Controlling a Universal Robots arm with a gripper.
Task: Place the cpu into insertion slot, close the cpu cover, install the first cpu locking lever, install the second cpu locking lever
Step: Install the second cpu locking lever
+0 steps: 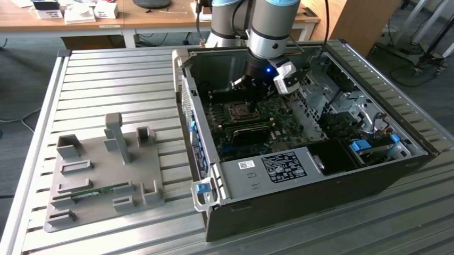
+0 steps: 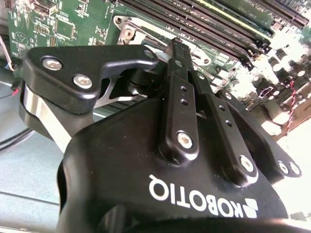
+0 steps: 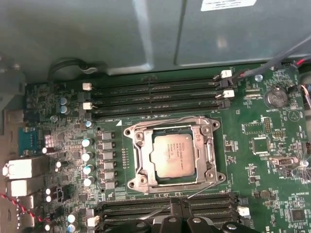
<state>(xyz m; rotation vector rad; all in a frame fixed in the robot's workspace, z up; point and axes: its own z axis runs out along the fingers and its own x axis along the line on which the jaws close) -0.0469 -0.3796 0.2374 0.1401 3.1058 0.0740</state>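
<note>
My arm (image 1: 268,24): grey tube sections, light-blue joint caps, blue light at wrist. Gripper (image 2: 177,53): glossy black, silver screws, white lettering.

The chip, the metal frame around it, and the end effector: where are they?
chip (image 3: 170,154), first wrist view, middle of its silvery face.
metal frame (image 3: 210,156), first wrist view, one side bar.
end effector (image 2: 176,48), second wrist view, at its fingertips.

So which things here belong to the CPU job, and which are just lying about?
Job:
- cpu, seated in its socket
- cpu cover, down around the chip
- gripper, beside the socket

Lying about:
- grey fixture tray on the table
- memory stick on that tray
- memory slots
</note>
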